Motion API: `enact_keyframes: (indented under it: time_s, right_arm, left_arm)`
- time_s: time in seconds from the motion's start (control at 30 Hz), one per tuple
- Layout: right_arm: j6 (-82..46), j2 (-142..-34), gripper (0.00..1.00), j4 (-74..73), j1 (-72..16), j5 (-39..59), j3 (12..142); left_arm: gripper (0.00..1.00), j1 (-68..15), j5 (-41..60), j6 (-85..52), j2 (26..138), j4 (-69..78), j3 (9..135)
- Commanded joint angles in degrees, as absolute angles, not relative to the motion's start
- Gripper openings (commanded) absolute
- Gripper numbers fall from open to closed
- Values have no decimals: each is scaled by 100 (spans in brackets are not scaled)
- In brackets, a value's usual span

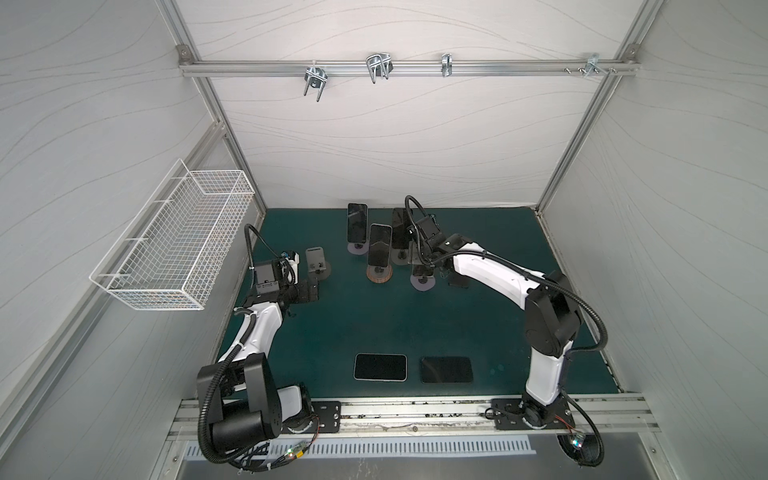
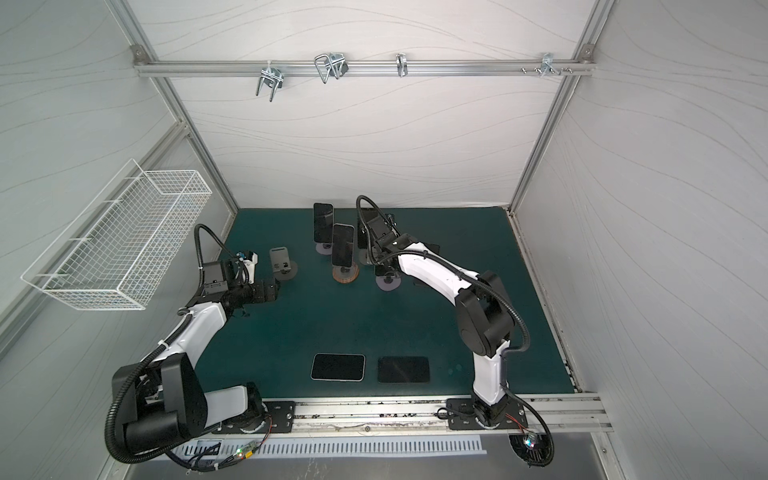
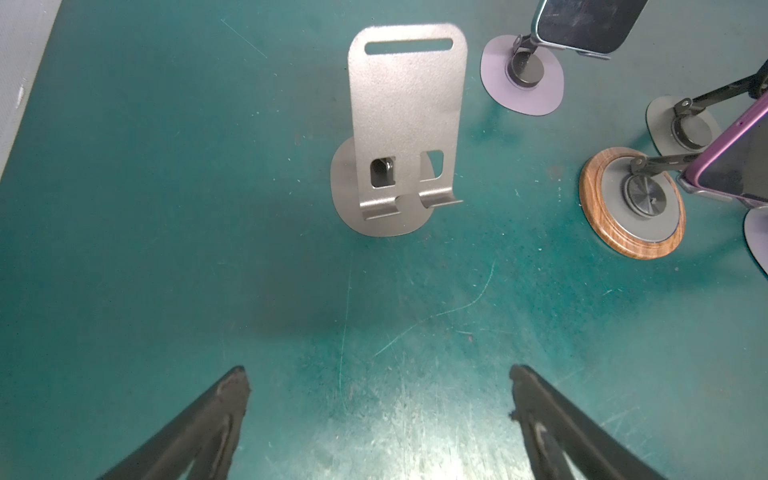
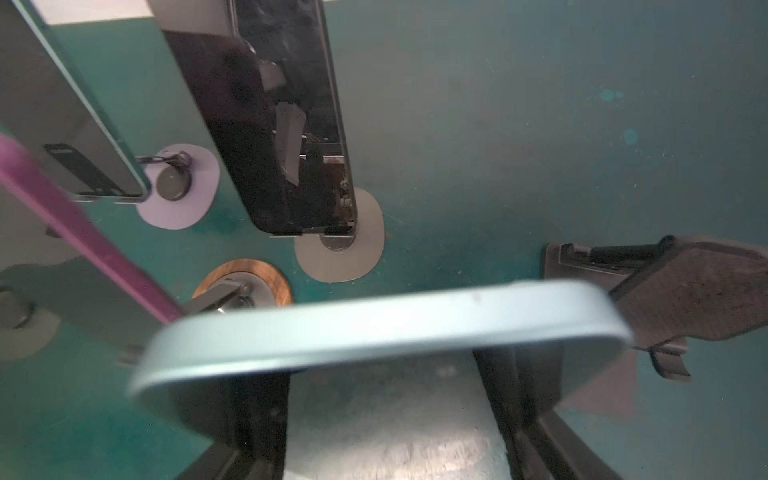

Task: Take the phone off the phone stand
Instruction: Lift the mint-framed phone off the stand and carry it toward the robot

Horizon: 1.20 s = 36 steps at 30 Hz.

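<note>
In both top views the left gripper (image 1: 311, 290) (image 2: 268, 291) hangs low over the green-matted desk (image 1: 374, 324) (image 2: 332, 324), toward its left edge, just in front of an empty grey stand (image 1: 316, 262) (image 2: 280, 262). The right gripper (image 1: 417, 266) (image 2: 384, 270) is down among the cluster of stands near the far edge, right over a lilac-based stand (image 1: 422, 284) (image 2: 388, 284). From up here I can't make out what it has. Beside it, a dark phone (image 1: 379, 247) (image 2: 343, 246) stands upright on a wood-ringed base (image 1: 379, 277) (image 2: 345, 277). Two flat phones (image 1: 380, 367) (image 2: 338, 367) lie side by side near the front edge.

From the left wrist, the left gripper (image 3: 378, 374) is spread wide with nothing in it, only bare mat between its fingers (image 3: 232, 395). The grey stand (image 3: 405, 124) stands apart ahead of it.

From the right wrist, the right gripper (image 4: 382, 399) is clamped on a pale blue-green phone (image 4: 374, 328), with a black finger toward each side below the top edge. The picture is blurred, and I can't tell whether the phone still sits on its stand. Beyond it stand the other phones.
</note>
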<state>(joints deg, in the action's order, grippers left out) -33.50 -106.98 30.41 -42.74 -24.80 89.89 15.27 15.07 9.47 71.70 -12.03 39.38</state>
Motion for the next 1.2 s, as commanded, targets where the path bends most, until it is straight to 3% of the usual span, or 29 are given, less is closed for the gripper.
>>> enact_keyframes:
  time_s: [0.0, 0.4, 0.63, 1.17]
  right_arm:
    - [-3234, -10177, 64, 3120, -4314, -2509, 8952]
    - [-2715, -9152, 61, 3703, -4309, -1924, 8385]
    - [-2068, -8862, 61, 4161, -4425, -1076, 8040]
    - [-698, -9206, 60, 4628, -4777, 4, 7289]
  left_arm:
    - [100, 1560, 1582, 1055, 7021, -1066, 3908]
    - [100, 1551, 1588, 1063, 7004, -1054, 3898]
    - [100, 1561, 1617, 1072, 7000, -1064, 3894]
    - [100, 1557, 1643, 1081, 7003, -1073, 3902]
